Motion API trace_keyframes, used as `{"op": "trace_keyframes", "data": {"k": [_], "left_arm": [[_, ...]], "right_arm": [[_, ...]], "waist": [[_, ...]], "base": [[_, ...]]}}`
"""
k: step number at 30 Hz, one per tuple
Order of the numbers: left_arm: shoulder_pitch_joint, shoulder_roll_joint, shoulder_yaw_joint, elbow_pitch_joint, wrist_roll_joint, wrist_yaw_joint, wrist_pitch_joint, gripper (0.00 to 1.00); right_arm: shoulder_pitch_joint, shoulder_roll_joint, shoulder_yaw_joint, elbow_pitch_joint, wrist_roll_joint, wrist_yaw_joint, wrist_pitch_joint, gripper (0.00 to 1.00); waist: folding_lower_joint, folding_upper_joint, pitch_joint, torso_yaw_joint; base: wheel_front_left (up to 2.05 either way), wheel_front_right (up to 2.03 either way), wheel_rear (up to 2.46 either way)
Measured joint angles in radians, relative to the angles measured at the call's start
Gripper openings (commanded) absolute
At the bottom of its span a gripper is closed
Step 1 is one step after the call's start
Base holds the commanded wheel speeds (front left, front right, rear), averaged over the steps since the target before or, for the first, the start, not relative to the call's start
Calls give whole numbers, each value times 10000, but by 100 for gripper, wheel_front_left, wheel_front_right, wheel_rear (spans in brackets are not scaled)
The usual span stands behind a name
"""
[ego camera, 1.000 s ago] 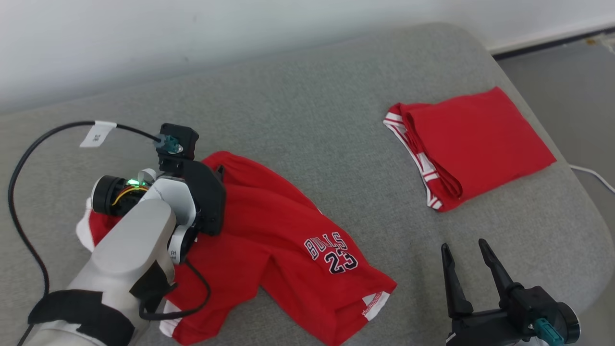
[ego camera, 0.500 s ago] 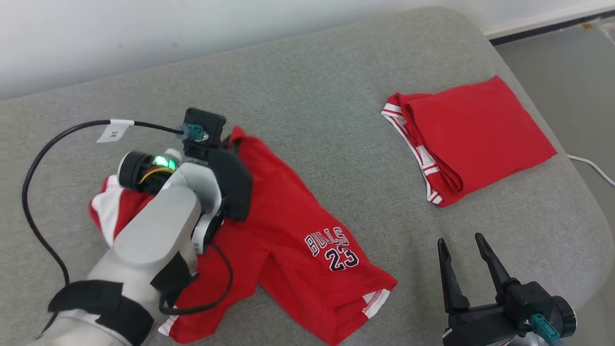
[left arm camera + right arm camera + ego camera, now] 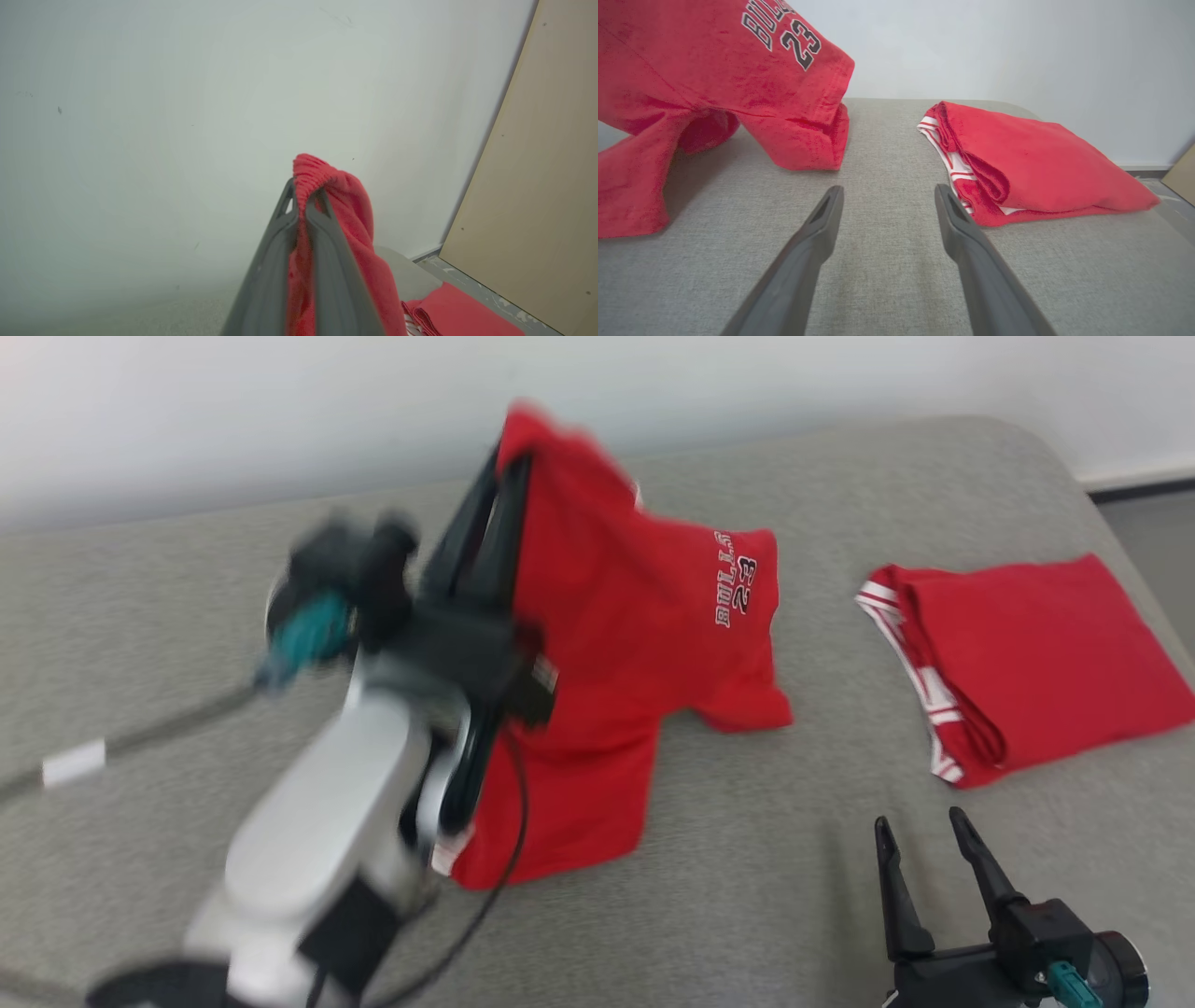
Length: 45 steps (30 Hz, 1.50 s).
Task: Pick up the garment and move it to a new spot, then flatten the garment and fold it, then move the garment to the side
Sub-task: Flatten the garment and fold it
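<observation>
holding the red shorts (image 3: pixel 635 616) above the grey cushion (image 3: pixel 747 896), left gripper (image 3: pixel 509 457) jaws pinched on the waistband.
pick-up in hand; next likely a carry to a bare spot away from the folded garment (image 3: pixel 1036 653); right gripper (image 3: pixel 920 831) jaws spread, empty.

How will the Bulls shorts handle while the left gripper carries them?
Probably floppy: the shorts drape from the left gripper, legs resting on the grey cushion. Likely light, since a small pinch holds them up. The ribbed edge bunched between the fingers seems unlikely to slip.
</observation>
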<state>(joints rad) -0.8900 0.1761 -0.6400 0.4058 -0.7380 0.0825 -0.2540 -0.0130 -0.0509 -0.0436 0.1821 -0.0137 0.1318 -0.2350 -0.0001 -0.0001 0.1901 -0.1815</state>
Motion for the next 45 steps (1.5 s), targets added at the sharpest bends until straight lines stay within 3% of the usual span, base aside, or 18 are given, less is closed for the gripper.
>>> {"op": "trace_keyframes", "data": {"k": [5,8,11,12,13,17,21,27,35,38,43,44,45], "left_arm": [[3683,792,-205,-1536,-238,316,-44,0],[5383,895,-585,-1503,-506,349,-40,0],[6106,782,-564,-1137,-788,458,-44,0],[6287,663,-531,-1026,-928,462,-44,91],[6438,527,-537,-913,-1103,458,-44,100],[6725,270,-280,-640,-1367,393,-52,100],[6918,261,416,-823,-1187,385,-59,100],[7502,96,2255,-2282,502,36,-84,100],[8078,128,3028,-2943,2362,-754,-84,100],[8151,63,3438,-2974,2778,-1018,-86,100],[8262,-82,3649,-3016,3053,-1104,-84,100],[8268,-107,3678,-3024,3085,-1108,-84,100],[8276,-128,3718,-3026,3106,-1143,-84,100]], "right_arm": [[199,8,105,-163,-2,0,205,100],[205,-27,148,-261,-6,0,299,100],[208,-29,157,-368,-52,0,336,100],[207,-33,165,-389,-59,0,378,100],[208,-35,161,-391,-59,0,418,100],[211,-90,290,-460,-58,0,692,100],[81,-194,245,-506,228,0,1864,100],[-1288,-646,-182,-665,523,0,4706,100],[-3000,-802,-1001,669,545,0,7574,100],[-3505,-840,-1177,1388,176,0,8310,100],[-3618,-892,-1214,1789,176,0,8312,99],[-3636,-894,-1170,1833,178,0,8261,75],[-3653,-897,-1101,1854,178,0,8186,31]], "waist": [[-1,0,-231,818],[0,0,-339,1297],[0,0,-437,1726],[-1,0,-474,1852],[-1,0,-514,1963],[0,0,-746,2253],[-1,0,-969,2390],[0,0,-1052,2650],[1,1,-827,3143],[1,1,-565,3568],[2,2,-368,3753],[2,2,-345,3767],[2,2,-334,3765]], "base": [[0,0,0],[0,0,0],[0,0,0],[0,0,0],[0,0,0],[0,0,0],[0,0,0],[0,0,0],[0,0,0],[0,0,0],[0,0,0],[0,0,0],[0,0,0]]}}
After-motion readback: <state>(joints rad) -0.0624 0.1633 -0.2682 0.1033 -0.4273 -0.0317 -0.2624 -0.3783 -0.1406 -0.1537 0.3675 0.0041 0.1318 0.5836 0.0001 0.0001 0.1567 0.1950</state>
